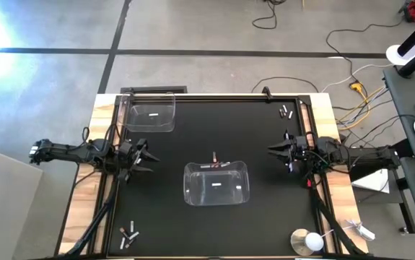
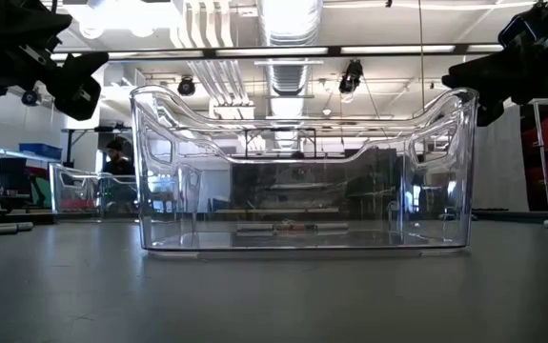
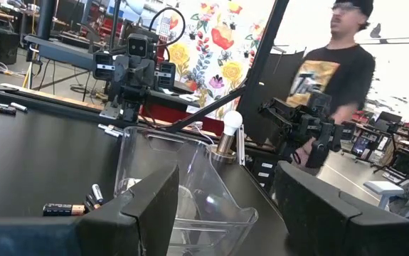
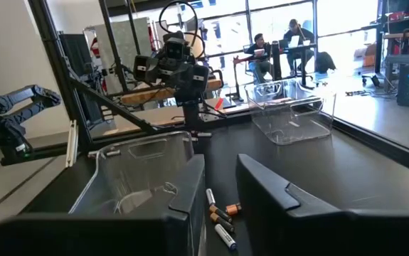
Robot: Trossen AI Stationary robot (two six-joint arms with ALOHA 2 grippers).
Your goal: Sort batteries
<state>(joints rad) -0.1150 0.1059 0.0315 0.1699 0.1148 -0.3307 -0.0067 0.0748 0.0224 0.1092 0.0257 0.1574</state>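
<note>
Two clear plastic bins stand on the black table: one in the middle (image 1: 216,184) and one at the far left (image 1: 148,114). Batteries lie on their sides in small groups: by the middle bin's far wall (image 1: 216,163) (image 4: 222,217), at the far right (image 1: 286,112), and at the near left (image 1: 128,234). My left gripper (image 1: 148,155) (image 3: 225,171) hovers wide open left of the middle bin, pointing at it. My right gripper (image 1: 271,149) (image 4: 222,160) hovers on the right, pointing left. Only a narrow gap parts its fingers, and nothing is between them.
A round white-topped disc (image 1: 308,240) sits on the black table at the near right. Black frame rails run along the table's edges. A person (image 3: 339,78) stands beyond the table's near side. Bare black mat lies between the bins and the grippers.
</note>
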